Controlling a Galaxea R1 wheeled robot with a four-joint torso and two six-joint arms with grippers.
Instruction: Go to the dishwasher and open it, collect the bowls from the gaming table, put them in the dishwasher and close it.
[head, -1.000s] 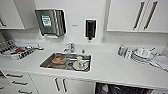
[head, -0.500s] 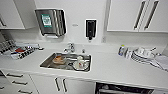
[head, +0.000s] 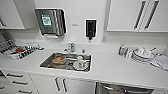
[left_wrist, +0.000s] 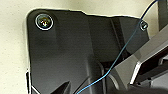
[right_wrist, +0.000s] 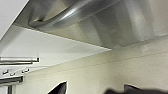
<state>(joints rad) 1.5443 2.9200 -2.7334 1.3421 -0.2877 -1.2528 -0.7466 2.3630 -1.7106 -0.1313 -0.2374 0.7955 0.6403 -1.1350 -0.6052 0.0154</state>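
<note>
The dishwasher (head: 122, 89) shows as a strip of brushed steel under the white counter, at the lower edge of the head view, right of the sink. In the right wrist view its steel front (right_wrist: 140, 22) and curved bar handle (right_wrist: 75, 12) loom very close, tilted. My right gripper (right_wrist: 96, 90) sits just short of that front, its two dark fingertips (right_wrist: 60, 88) spread apart with nothing between them. The left wrist view looks along the robot's own dark plate. The bowls and the gaming table are out of view.
A steel sink (head: 46, 64) holds a mug and dishes. A stack of white plates (head: 141, 56) and a small bottle (head: 121, 50) stand on the counter (head: 112, 67) at the right. White drawers (head: 15, 82) and cabinet doors (head: 60, 85) run below.
</note>
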